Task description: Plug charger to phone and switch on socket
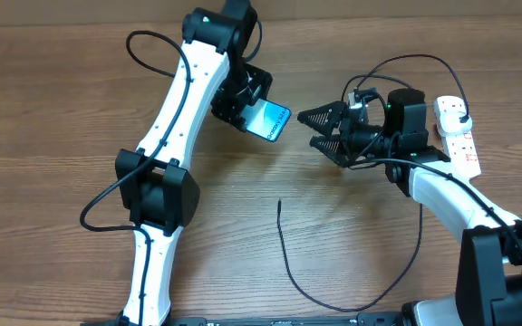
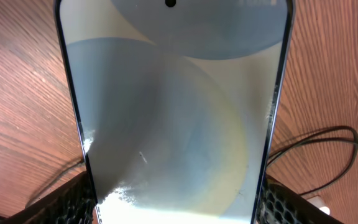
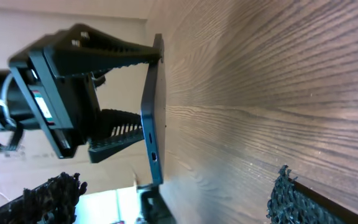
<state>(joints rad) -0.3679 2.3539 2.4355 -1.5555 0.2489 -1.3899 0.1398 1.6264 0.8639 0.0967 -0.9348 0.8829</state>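
My left gripper [image 1: 243,107] is shut on the phone [image 1: 269,120] and holds it tilted above the table, with the blue screen facing up and right. The phone fills the left wrist view [image 2: 173,112], held between the two jaws. In the right wrist view the phone [image 3: 153,124] shows edge-on, with its port on the lower end. My right gripper [image 1: 308,129] is open and empty, a short way right of the phone, with its fingers pointing at it. The charger [image 1: 288,263] lies on the table below, its small tip near the middle. The socket [image 1: 458,138] lies at the far right.
A black cable loops above the right gripper toward the socket's top end [image 1: 421,60]. A cable also shows at the right of the left wrist view [image 2: 328,144]. The left arm [image 1: 166,136] crosses the table's left half. The right arm [image 1: 451,195] lies at lower right.
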